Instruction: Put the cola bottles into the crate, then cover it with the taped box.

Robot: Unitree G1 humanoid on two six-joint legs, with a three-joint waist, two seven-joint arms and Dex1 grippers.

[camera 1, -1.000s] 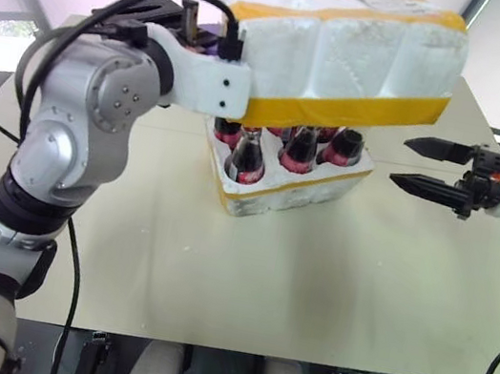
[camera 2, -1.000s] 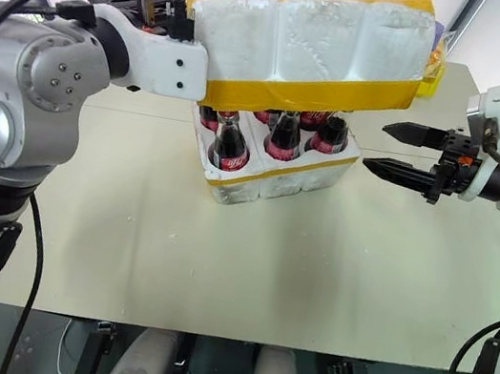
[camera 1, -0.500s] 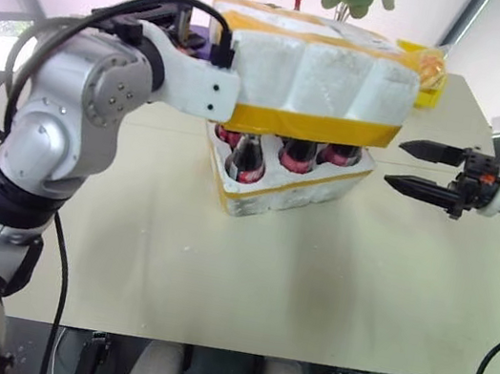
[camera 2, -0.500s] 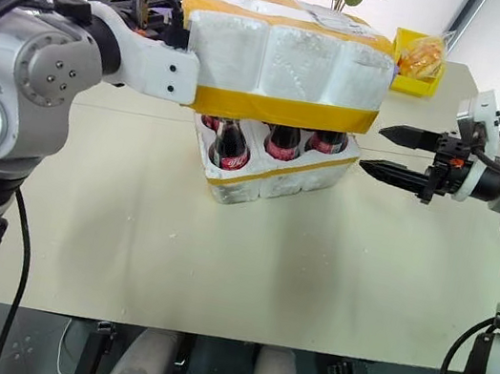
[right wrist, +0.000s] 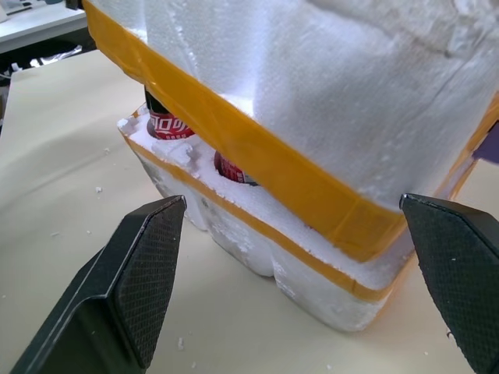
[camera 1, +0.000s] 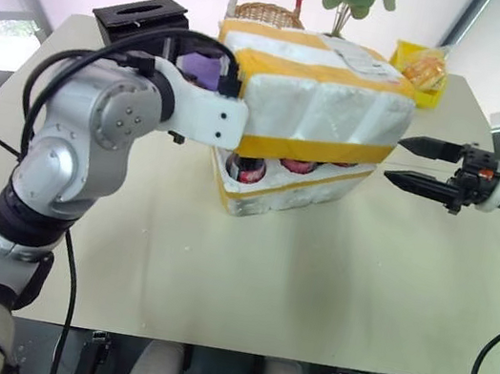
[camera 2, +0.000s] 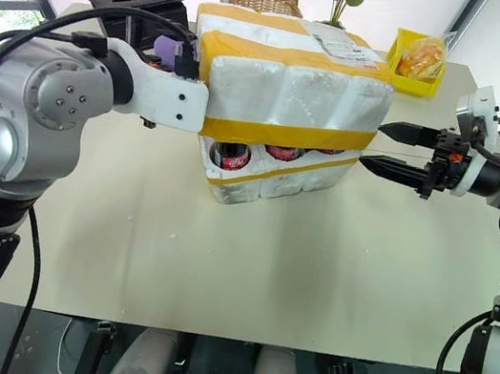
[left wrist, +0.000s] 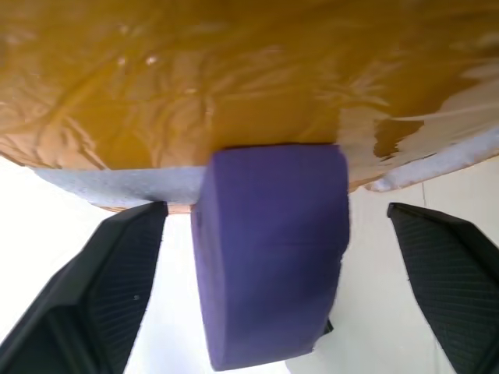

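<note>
Box (camera 2: 288, 82) sits tilted over crate (camera 2: 271, 179); its long axis spans left gripper (left wrist: 281, 257), released, and right gripper (camera 2: 388, 147), open.

A beige table (camera 2: 246, 264) carries the white foam crate (camera 2: 275, 180) near its middle. Toward the far edge rest a black tissue box (camera 1: 141, 13), a woven wicker basket (camera 2: 264, 0) with a tall handle, and a yellow tray (camera 2: 417, 66) holding a clear packet at the far right corner.
</note>
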